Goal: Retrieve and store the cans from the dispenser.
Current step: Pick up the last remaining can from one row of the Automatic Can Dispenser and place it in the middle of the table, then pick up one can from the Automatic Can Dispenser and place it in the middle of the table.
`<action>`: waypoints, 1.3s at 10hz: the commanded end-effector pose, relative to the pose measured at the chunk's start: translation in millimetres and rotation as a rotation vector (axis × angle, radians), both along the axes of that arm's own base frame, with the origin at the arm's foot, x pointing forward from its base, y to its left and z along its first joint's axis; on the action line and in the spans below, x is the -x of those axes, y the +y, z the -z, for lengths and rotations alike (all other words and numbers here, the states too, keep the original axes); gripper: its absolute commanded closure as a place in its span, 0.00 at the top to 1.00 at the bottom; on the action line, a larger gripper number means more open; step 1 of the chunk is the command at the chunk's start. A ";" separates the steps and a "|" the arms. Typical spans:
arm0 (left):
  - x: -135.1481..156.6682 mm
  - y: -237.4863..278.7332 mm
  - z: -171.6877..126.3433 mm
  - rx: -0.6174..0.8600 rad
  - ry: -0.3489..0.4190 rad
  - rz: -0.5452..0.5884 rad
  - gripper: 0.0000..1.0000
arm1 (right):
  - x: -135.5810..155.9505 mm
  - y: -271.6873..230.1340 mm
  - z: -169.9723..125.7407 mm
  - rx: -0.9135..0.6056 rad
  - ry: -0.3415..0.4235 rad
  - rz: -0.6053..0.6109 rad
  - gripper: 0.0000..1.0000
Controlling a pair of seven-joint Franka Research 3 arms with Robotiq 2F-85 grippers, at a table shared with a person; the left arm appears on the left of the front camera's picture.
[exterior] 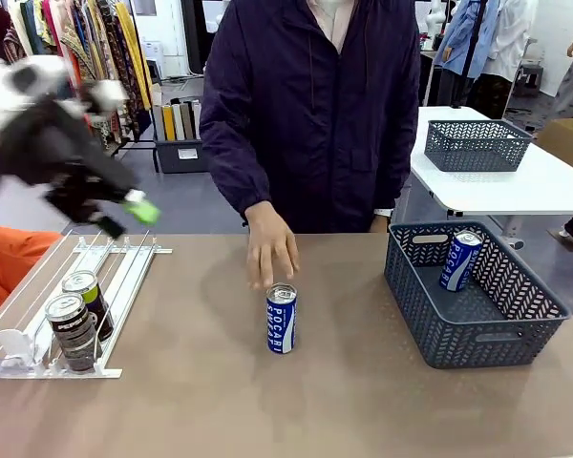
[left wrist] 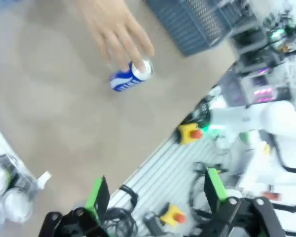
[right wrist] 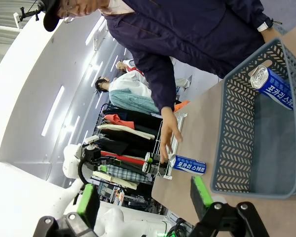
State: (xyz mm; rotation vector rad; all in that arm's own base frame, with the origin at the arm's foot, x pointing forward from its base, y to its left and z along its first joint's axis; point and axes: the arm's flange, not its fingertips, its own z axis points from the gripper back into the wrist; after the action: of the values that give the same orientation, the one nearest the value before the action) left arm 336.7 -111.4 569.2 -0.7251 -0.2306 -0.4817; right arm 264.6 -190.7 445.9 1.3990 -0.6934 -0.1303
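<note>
While upright on tbl (exterior: 210,401), blue can (exterior: 281,319) nr person's hand (exterior: 270,250).

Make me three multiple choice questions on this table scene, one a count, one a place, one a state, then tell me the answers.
1. How many cans are in the dispenser?
A two
B four
C none

2. Where does the blue can under the person's hand stand?
A on the floor
B on the table, near its middle
C inside the dispenser

3. What state is the left gripper in?
A shut on a can
B open, holding nothing
C pressed flat on the table

Answers:
1 A: two dark cans stand in its lanes.
2 B: it stands upright on the bare tabletop.
3 B: its fingers are apart with nothing between them.
</note>
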 end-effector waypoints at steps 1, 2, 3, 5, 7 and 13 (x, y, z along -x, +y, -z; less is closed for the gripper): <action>13.3 98.9 22.9 0.232 0.018 -0.174 1.00 | -3.3 1.0 -5.6 -0.023 -0.018 0.009 1.00; 26.8 153.1 38.5 0.352 0.025 -0.266 1.00 | -3.3 1.0 -5.6 -0.023 -0.018 0.009 1.00; 44.7 204.8 63.0 0.465 0.044 -0.348 1.00 | -3.3 1.0 -5.6 -0.023 -0.018 0.009 1.00; 69.6 258.8 102.8 0.583 0.040 -0.377 1.00 | -3.3 1.0 -5.6 -0.023 -0.018 0.009 1.00; 76.6 258.9 86.4 0.530 0.060 -0.407 1.00 | -3.3 1.0 -5.6 -0.023 -0.018 0.009 1.00; 76.6 258.9 86.4 0.530 0.060 -0.407 1.00 | -3.3 1.0 -5.6 -0.023 -0.018 0.009 1.00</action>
State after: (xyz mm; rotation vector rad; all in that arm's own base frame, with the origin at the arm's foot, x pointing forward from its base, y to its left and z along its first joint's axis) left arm 261.9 146.1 479.0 -1.1556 -0.4412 -0.0065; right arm 264.7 -190.7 445.7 1.3993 -0.6926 -0.1309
